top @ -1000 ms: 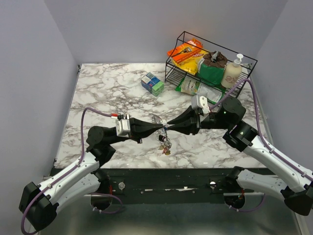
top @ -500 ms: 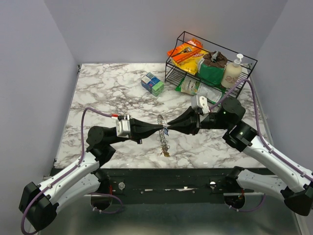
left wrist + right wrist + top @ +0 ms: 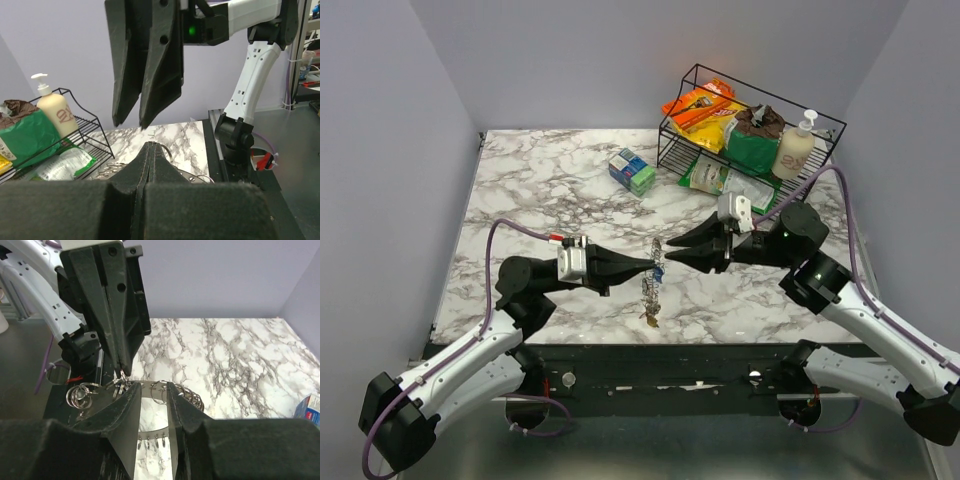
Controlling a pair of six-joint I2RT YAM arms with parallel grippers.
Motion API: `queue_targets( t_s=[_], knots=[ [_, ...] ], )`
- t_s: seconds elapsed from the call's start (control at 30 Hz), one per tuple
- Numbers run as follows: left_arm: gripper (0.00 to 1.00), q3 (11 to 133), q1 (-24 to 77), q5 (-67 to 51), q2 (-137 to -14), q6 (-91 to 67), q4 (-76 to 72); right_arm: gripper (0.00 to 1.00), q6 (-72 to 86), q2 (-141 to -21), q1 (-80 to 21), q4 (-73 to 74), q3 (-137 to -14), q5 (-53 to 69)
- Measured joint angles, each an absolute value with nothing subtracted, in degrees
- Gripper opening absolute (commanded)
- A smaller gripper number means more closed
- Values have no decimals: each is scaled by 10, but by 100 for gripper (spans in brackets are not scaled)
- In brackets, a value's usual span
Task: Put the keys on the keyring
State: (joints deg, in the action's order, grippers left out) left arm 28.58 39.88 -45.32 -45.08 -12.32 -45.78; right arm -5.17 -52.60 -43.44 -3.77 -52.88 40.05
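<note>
Watching from beside the table (image 3: 550, 180), I am seeing the left gripper (image 3: 651, 262) pinching the keyring (image 3: 654, 282) at its very tips. Its jaws are pressing together on the wire, and the silvery loop is hanging edge-on, trailing down toward the marble. The right gripper (image 3: 669, 250) is facing it from the other side with its jaws standing apart and nothing between them. Its tips are sitting just beside the top of the loop, a little higher than the left tips.

As I am reading it, the step in hand is getting a second hold on the ring so a key can be worked onto the coil. To do that well, the right arm should be coming in low and slow. It should be closing on a bare stretch of wire just beside the left pinch, not on the left fingers themselves. The left should be holding firm so the loop is not swinging.

In the right wrist view the coil is curving just past the open fingers (image 3: 125, 410), not yet between them. The keys (image 3: 650, 318) seem to be dangling in a small cluster at the low end. They are brass-coloured and already threaded on.
</note>
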Motion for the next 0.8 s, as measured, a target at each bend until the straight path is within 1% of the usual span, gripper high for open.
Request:
queue_targets(
  t_s=[0.3,0.43,0.53,0.63,0.73,0.8],
  knots=[
    [0,303,399,-472,-451,-126,-442,37,-69,-540,-434,-33,-524,453],
    [0,303,399,-475,-450,-127,-437,42,-76,-537,-434,-33,-524,465],
    [0,304,399,-475,-450,-127,-435,44,-79,-535,-434,-30,-524,476],
    [0,305,399,-475,-450,-127,-433,43,-82,-535,-434,-26,-524,482],
    [0,305,399,-475,-450,-127,-430,38,-86,-535,-434,-19,-524,486],
    [0,305,399,-475,-450,-127,-430,38,-87,-535,-434,-16,-524,489]
  ],
)
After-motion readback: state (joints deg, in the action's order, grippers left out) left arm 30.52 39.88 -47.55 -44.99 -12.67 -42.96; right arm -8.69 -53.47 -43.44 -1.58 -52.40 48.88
